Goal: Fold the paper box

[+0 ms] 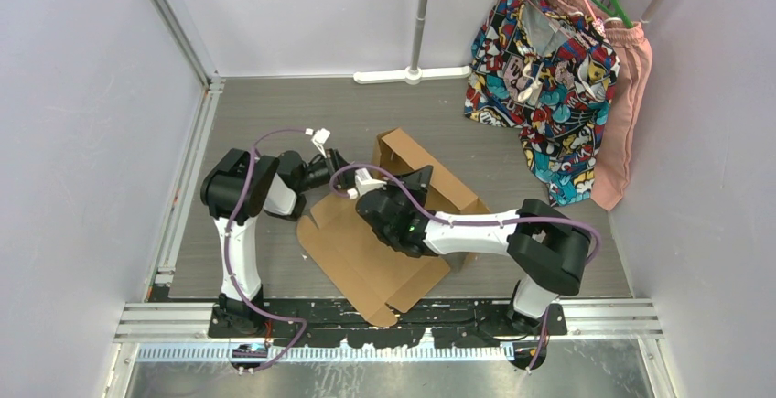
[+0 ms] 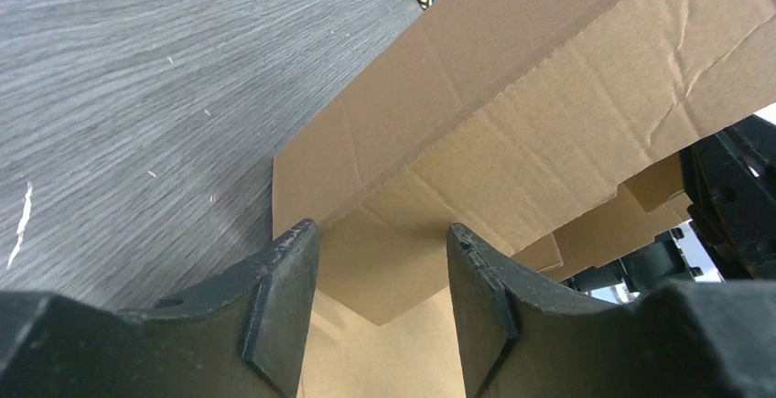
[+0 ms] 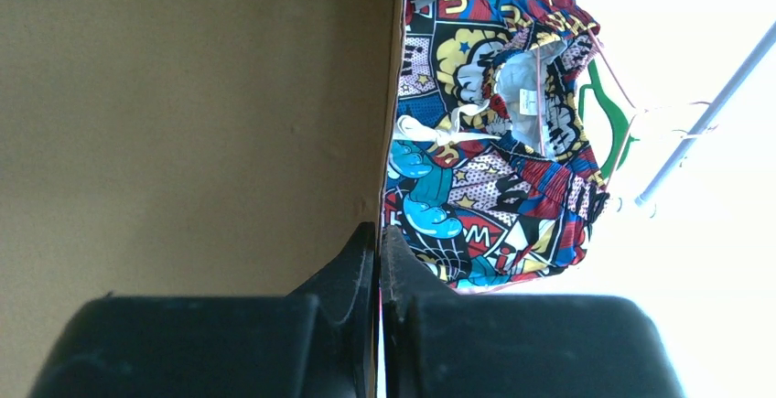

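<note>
The paper box, plain brown cardboard, lies mid-table with its wide panel flat toward the near edge and its far walls raised. My right gripper reaches in from the right. In the right wrist view its jaws are shut on the thin edge of an upright cardboard wall. My left gripper sits at the box's left far corner. Its fingers stand open, with a folded flap just beyond the fingertips and flat cardboard below them.
Comic-print shorts and a pink garment hang at the back right, near the box's far end. A white pole base stands at the back wall. A metal rail runs along the left side.
</note>
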Robot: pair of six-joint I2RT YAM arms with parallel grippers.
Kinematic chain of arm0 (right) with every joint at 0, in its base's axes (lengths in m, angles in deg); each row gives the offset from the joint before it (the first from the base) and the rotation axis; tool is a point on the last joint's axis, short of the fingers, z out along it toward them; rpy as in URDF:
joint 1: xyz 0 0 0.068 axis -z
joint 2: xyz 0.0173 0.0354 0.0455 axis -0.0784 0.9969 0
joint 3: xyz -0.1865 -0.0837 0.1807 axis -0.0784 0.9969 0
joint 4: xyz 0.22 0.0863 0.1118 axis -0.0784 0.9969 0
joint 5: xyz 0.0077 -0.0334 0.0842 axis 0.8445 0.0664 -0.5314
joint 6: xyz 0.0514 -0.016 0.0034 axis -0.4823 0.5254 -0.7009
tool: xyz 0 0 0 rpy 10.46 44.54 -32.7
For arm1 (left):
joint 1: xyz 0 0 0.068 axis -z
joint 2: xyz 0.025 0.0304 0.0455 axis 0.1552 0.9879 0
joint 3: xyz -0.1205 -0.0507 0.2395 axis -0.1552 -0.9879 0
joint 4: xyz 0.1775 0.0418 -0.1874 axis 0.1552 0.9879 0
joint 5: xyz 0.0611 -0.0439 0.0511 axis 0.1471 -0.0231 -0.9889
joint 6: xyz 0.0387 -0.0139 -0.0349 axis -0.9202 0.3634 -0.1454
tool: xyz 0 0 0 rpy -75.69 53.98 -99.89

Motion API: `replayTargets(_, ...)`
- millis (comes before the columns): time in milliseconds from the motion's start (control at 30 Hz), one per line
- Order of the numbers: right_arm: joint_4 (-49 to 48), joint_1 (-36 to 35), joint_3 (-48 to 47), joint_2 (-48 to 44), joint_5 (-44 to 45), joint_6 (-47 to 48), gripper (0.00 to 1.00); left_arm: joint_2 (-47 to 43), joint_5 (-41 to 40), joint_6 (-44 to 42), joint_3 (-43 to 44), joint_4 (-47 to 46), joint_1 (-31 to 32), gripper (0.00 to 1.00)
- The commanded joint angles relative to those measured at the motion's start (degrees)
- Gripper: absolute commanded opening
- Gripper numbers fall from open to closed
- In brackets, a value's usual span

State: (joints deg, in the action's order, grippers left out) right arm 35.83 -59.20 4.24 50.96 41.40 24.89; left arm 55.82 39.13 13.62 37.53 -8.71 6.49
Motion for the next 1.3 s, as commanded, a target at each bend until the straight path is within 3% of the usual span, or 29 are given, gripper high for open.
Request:
replayTargets(0, -1.5, -0.9, -0.3, 1.0, -0.4, -0.2, 0.07, -2.8, -1.6, -2.9, -1.2, -3.0, 0.2, 0.54)
replayTargets(500, -6.2, -3.2, -0.5, 4.9, 1.1, 4.1, 0.06, -3.4, -3.3, -4.8, -3.3, -3.0, -0.2, 0.54)
replayTargets(1267, -4.2, -6.1, -1.5, 6.9, 1.9, 2.4, 0.05, -6.1, -2.1, -6.8, -4.1, -3.0, -1.6, 0.55)
